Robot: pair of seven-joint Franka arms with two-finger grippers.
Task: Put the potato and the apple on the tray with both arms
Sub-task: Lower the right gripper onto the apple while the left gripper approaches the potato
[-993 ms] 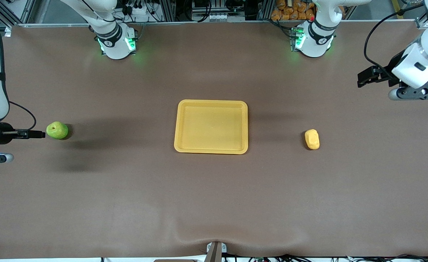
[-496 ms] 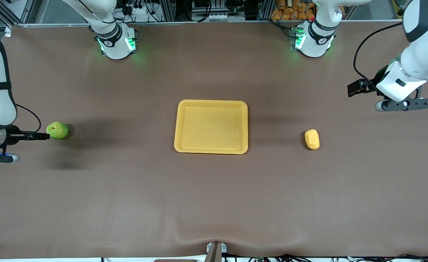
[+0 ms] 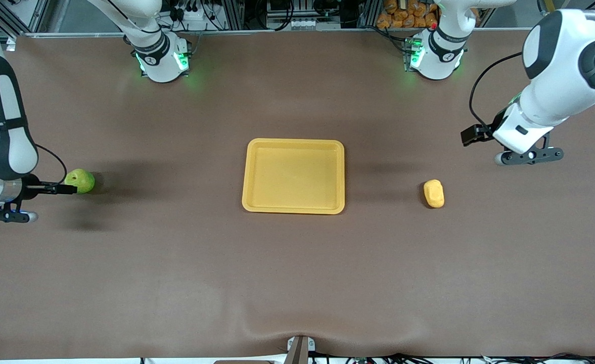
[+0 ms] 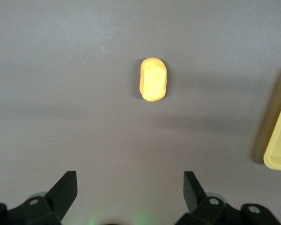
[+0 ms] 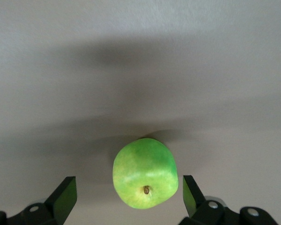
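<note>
The green apple (image 3: 81, 180) lies on the table toward the right arm's end. In the right wrist view the apple (image 5: 145, 172) sits partly between the open fingers of my right gripper (image 5: 128, 192), stem end showing, with gaps on both sides. In the front view my right gripper (image 3: 67, 189) reaches the apple's edge. The pale yellow potato (image 3: 433, 193) lies toward the left arm's end. My left gripper (image 3: 472, 135) hangs over bare table near it, open and empty (image 4: 129, 187), with the potato (image 4: 153, 79) ahead. The yellow tray (image 3: 249, 174) is empty at mid-table.
The brown table mat is bare around the tray and both foods. The two arm bases with green lights (image 3: 162, 58) (image 3: 435, 54) stand at the table's edge farthest from the front camera. A corner of the tray (image 4: 277, 140) shows in the left wrist view.
My left arm has swung in from the table's end toward the potato. My right gripper has slid closer, so its fingers now reach the apple. Apple, potato and tray have not moved.
</note>
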